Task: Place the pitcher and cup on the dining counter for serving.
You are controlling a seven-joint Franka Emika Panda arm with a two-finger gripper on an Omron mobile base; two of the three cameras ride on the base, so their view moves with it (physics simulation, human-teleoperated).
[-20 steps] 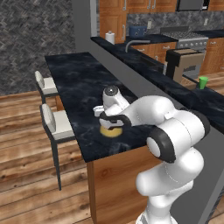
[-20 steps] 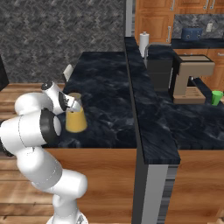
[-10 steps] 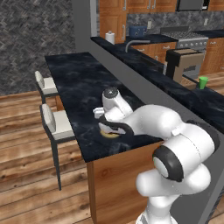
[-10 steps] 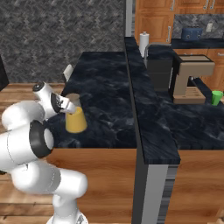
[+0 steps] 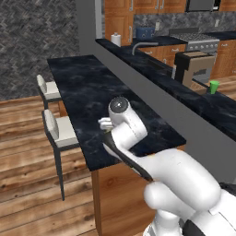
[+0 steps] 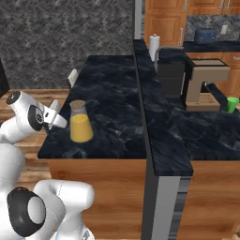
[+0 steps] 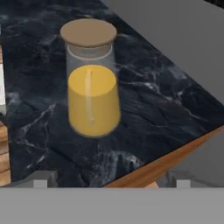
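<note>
No lettering, label, brand or number can be read anywhere (every surface is plain).

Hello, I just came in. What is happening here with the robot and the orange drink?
The white robot arm has set the clear glass pitcher of orange liquid with a tan cork lid upright near the front edge of the long dark marbled dining counter. Its claw is open beside the pitcher and holds nothing. The small bright green plastic cup stands on the kitchen worktop beside the brown coffee machine, not yet on the dining counter.
</note>
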